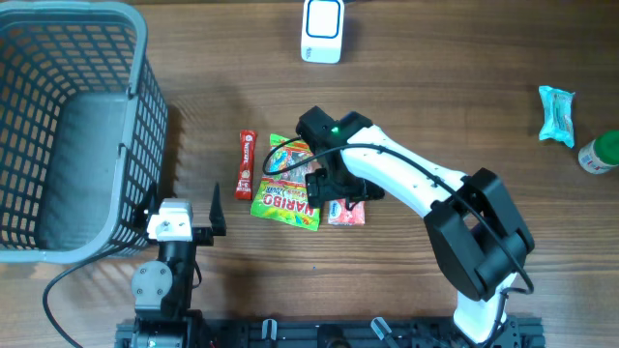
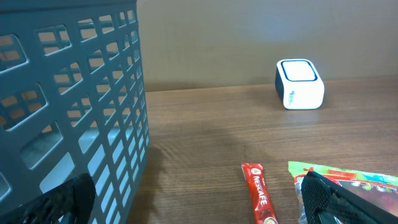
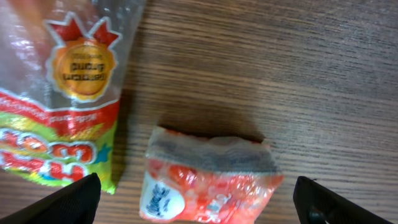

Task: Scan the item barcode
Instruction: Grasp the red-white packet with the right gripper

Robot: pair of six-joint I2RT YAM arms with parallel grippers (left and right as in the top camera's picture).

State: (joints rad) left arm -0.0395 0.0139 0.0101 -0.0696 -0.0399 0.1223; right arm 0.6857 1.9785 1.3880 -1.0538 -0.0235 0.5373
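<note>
The pick-up seems to be starting: the right gripper (image 1: 332, 189) is hovering wide open over the small red snack packet (image 3: 208, 177), which is lying on the bench (image 1: 464, 87) beside the Haribo bag (image 1: 283, 200). Next it is probably lowering, closing and lifting toward the scanner (image 1: 322, 29).

- left arm (image 1: 160, 282): folded low at table's 7 o'clock edge, wrist aimed toward 12 o'clock
- left gripper (image 1: 186, 205): jaws spread wide, holding nothing
- right arm (image 1: 416, 184): rises from 5 o'clock edge, stretches toward 10 o'clock, wrist tipped down
- right gripper (image 1: 334, 188): fingers (image 3: 68, 202) far apart, gripping nothing
</note>
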